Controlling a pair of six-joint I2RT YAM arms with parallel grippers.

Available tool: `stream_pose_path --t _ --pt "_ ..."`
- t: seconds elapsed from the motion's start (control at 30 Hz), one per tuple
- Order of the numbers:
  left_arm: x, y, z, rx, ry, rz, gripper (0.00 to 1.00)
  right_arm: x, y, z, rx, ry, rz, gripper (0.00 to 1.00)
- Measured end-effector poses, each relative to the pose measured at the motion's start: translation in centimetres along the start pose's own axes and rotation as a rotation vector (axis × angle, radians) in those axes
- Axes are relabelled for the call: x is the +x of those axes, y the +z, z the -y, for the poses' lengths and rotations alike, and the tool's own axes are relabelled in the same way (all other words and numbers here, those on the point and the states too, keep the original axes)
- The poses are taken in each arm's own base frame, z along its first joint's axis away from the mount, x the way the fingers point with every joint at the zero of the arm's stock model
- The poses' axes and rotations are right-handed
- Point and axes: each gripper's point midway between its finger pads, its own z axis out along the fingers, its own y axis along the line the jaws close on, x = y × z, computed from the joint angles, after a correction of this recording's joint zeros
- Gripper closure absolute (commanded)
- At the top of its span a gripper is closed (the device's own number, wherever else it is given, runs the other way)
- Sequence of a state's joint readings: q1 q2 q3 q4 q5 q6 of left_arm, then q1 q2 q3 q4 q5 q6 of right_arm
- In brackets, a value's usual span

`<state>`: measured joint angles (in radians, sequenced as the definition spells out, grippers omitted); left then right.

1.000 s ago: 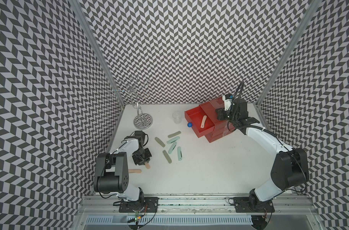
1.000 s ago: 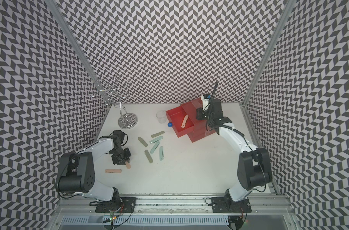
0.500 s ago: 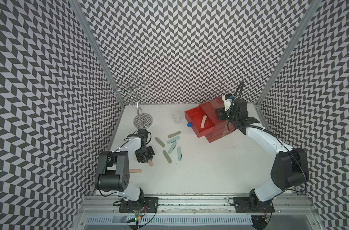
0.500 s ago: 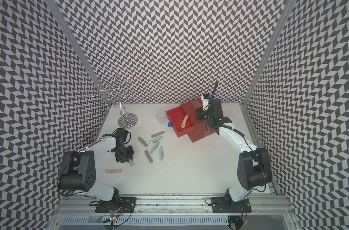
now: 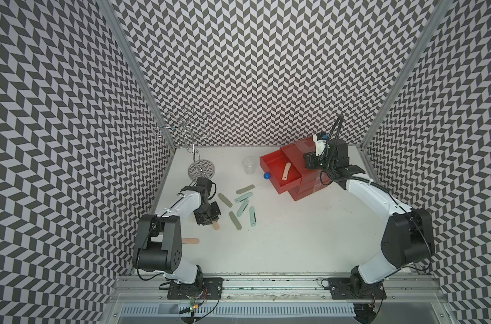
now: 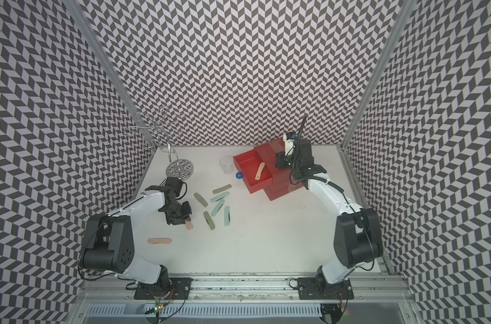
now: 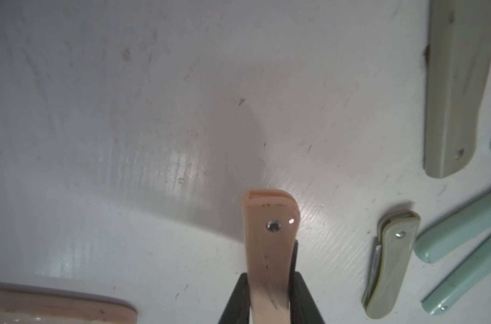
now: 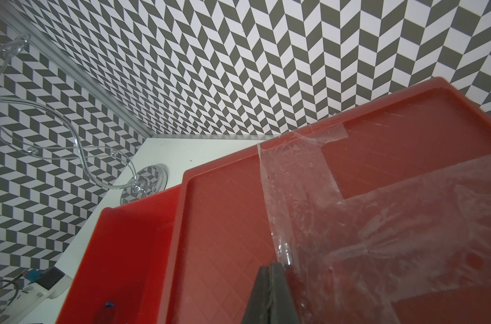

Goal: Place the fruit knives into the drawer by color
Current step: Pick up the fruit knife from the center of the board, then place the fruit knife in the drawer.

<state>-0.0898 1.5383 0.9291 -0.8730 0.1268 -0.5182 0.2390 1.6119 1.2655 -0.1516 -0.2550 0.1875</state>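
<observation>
pinching a peach knife (image 7: 266, 246), left jaws ready to carry it; right jaws pressed together, maybe steadying the drawer (image 5: 304, 189).

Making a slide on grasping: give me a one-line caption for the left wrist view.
Left tool pinching a peach fruit knife; olive knives and mint knives lie on the white table.
</observation>
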Motion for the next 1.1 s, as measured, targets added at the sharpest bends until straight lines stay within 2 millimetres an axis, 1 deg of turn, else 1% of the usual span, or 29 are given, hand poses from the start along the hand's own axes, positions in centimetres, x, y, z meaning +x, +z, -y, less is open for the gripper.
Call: stream_pose_path --t 0.37,0.43,0.5,0.6,0.7,0.83,0.97,1.1 --pt "-0.5 -1.9 2.4 0.053 0.025 0.029 0.82 0.0 0.0 -0.1 -0.004 0.0 -0.001 1.0" --pt "-0.9 -2.8 3.3 0.071 0.031 0.04 0.82 0.0 0.0 -0.1 -0.004 0.0 0.0 1.0" --pt "-1.5 -4.2 4.7 0.102 0.048 0.061 0.82 0.0 0.0 -0.1 -0.004 0.0 -0.001 1.0" --pt "-2.4 -7.4 8.1 0.173 0.092 0.115 0.82 0.0 0.0 -0.1 -0.004 0.0 -0.001 1.0" --pt "-3.0 -11.1 11.9 0.271 0.139 0.17 0.82 0.0 0.0 -0.1 -0.004 0.0 -0.001 1.0" --pt "-2.5 -15.2 16.4 0.408 0.194 0.209 0.82 0.0 0.0 -0.1 -0.004 0.0 -0.001 1.0" --pt "-1.5 -18.0 20.6 0.515 0.251 0.226 0.82 0.0 0.0 -0.1 -0.004 0.0 -0.001 1.0" --pt "-0.8 -19.7 24.9 0.614 0.304 0.239 0.83 0.0 0.0 -0.1 -0.004 0.0 -0.001 1.0"
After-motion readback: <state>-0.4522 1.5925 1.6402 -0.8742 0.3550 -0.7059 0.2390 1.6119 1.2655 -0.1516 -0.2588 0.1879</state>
